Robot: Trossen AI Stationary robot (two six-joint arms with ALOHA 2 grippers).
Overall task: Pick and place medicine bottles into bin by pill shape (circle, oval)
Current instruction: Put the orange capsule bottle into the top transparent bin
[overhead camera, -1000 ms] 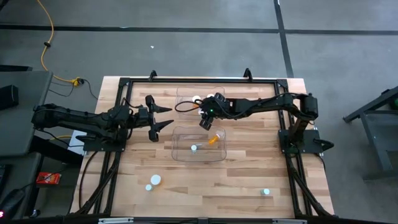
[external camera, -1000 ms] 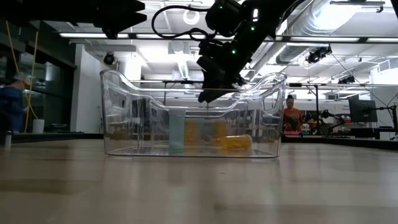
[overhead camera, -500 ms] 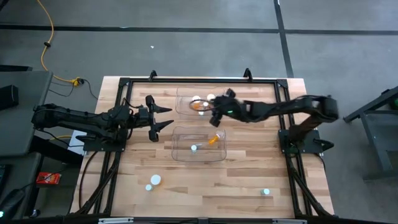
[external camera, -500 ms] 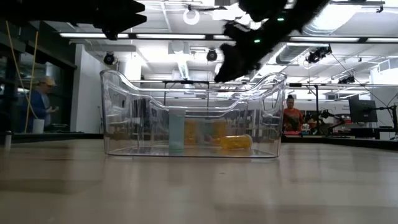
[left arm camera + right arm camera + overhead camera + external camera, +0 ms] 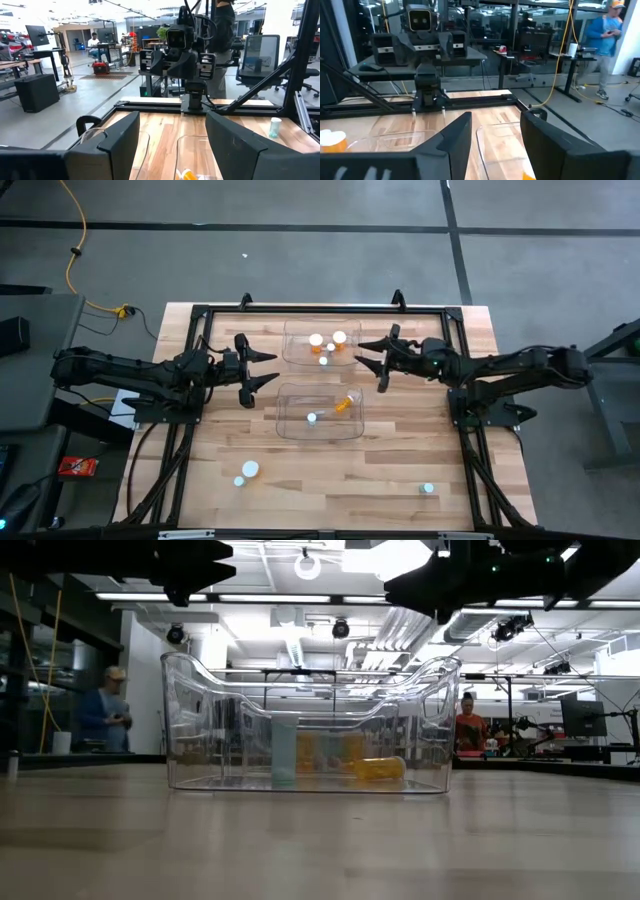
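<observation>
Both pincers open, empty: left pincer [image 5: 262,369] at 9, right pincer [image 5: 368,359] at 3. Several medicine bottles [image 5: 328,344] binned; three loose on bench [image 5: 400,465].

orange bottle [image 5: 343,403] lies tilted beside an upright pale one [image 5: 312,418] in near bin [image 5: 285,430].

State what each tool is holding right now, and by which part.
Nothing is held. The left tool and the right tool both hang open and empty above the table, beside the bins.
</observation>
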